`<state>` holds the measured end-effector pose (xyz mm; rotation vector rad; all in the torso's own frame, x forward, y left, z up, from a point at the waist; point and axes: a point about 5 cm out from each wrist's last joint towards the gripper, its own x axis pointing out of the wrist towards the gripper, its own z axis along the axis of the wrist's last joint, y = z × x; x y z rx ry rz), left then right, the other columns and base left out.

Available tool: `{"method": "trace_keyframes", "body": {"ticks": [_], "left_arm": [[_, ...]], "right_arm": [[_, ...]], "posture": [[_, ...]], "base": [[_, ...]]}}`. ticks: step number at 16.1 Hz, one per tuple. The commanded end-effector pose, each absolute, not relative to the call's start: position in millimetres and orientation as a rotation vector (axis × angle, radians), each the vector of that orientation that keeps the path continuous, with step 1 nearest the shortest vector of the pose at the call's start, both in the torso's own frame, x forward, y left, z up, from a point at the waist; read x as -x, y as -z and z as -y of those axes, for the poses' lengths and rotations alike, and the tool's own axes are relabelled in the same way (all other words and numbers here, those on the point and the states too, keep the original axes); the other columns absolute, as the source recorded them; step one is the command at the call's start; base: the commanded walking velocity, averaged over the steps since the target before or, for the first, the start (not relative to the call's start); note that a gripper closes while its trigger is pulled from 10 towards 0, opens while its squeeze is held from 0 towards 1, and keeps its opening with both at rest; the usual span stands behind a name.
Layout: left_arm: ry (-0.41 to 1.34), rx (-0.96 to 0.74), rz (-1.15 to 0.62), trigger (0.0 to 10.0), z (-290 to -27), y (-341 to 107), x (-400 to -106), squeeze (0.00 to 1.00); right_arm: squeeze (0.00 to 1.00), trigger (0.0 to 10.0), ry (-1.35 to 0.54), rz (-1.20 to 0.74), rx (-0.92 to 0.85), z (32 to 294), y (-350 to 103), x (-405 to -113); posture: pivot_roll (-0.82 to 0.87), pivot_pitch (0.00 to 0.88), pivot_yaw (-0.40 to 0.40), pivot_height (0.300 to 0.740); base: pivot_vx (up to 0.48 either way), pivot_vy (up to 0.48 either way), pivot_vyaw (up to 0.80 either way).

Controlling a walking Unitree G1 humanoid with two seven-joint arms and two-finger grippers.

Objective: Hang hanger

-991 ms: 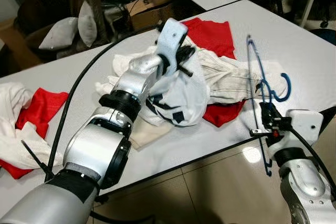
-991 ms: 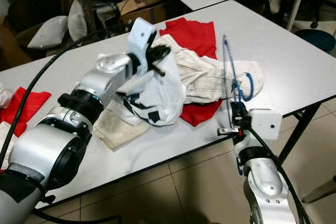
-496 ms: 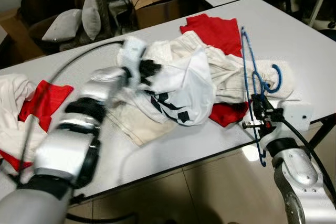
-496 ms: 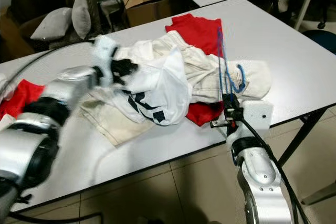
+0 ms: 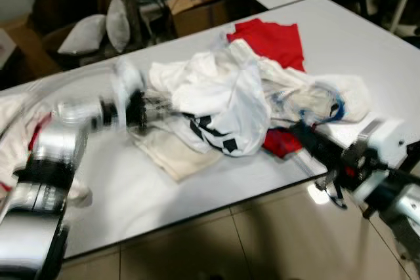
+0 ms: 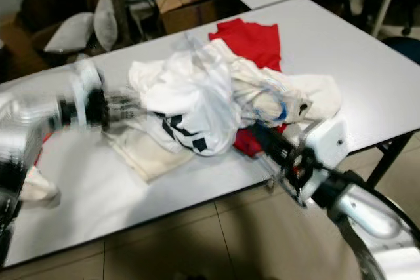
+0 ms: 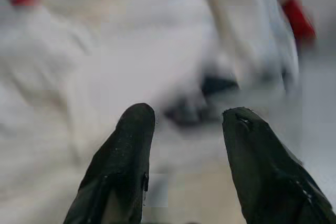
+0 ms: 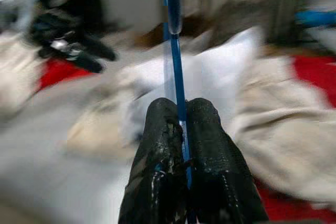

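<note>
The right pincer (image 8: 181, 114) is clamped on the blue hanger (image 8: 173, 51), whose thin bar runs straight out between its fingers toward the heap of clothes (image 5: 223, 96) on the tabletop (image 5: 367, 50). The left pincer (image 7: 186, 124) (blurred) stands parted just before the white cloth.

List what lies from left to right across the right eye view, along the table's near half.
Blurred silver left arm and its left gripper → flat cream cloth → white garment with black markings → red cloth → right gripper holding the blue wire hanger.
</note>
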<state>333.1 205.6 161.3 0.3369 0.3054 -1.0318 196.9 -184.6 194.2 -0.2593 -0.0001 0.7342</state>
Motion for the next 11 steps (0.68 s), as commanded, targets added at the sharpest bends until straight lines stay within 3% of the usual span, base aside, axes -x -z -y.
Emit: {"method": "trace_keyframes", "body": {"ticks": [1, 4, 6, 11], "left_arm": [[1.031, -0.441, -0.328, 10.0, -210, -166, -329, 0.00], [0.962, -0.442, -0.309, 10.0, -196, -154, -327, 0.00], [0.867, -0.449, -0.253, 10.0, -180, -147, -332, 0.00], [0.976, -0.454, -0.201, 10.0, -152, -138, -319, 0.00]], "right_arm": [[0.00, 10.0, -0.828, -0.035, 0.256, 179, -194, -190], [0.00, 10.0, -0.766, -0.176, 0.298, 186, -175, -200], [0.00, 10.0, -0.615, -0.231, 0.299, 196, -165, -217], [0.00, 10.0, -0.235, -0.343, 0.352, 236, -153, -235]], "posture": [[-0.01, 0.000, 0.210, 0.740], [-0.02, 0.000, 0.203, 0.740], [-0.02, 0.000, 0.203, 0.740], [-0.03, 0.000, 0.222, 0.740]], "base": [[0.000, 0.000, 0.00], [0.000, 0.000, 0.00], [0.000, 0.000, 0.00], [0.000, 0.000, 0.00]]}}
